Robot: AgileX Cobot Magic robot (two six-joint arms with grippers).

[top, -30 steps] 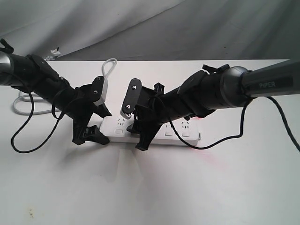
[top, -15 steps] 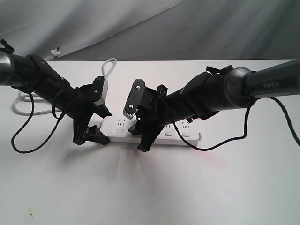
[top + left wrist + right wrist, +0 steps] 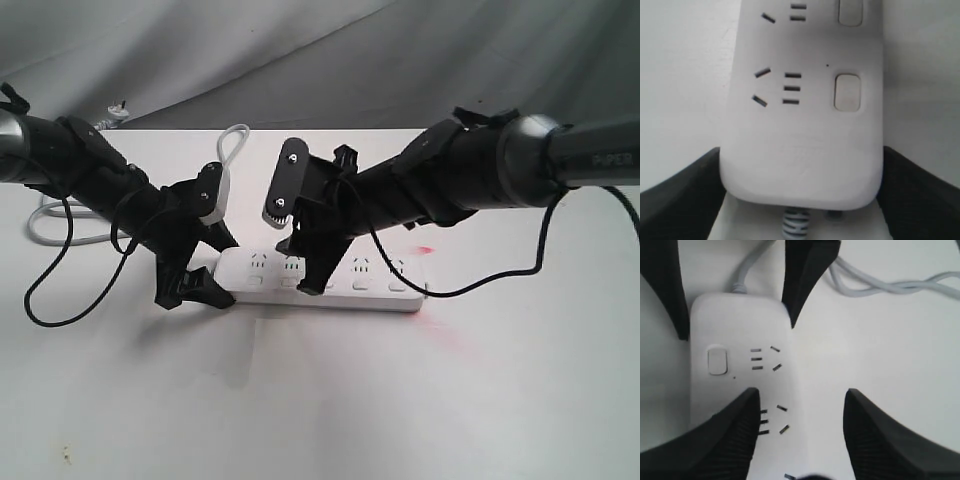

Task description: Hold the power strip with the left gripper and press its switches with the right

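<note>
The white power strip (image 3: 340,285) lies flat on the white table. My left gripper (image 3: 222,270) is shut on its cord end, a black finger (image 3: 685,192) pressed against each long side. The left wrist view shows the end socket and one of the switches (image 3: 847,92) beside it. My right gripper (image 3: 298,268) hovers open over the strip just right of the left gripper. One of its fingers (image 3: 732,435) is above the strip's second socket, the other is past the far edge over bare table. The end switch (image 3: 717,360) is uncovered.
The strip's grey cord (image 3: 235,140) loops away behind the left gripper and coils at the table's left (image 3: 45,225). A loose black cable (image 3: 45,290) hangs from the left arm, another (image 3: 480,285) from the right. A grey cloth hangs behind the table.
My right gripper has lifted off the strip's front edge and moved slightly back and to the right, still open. The left gripper and the strip have not moved.
</note>
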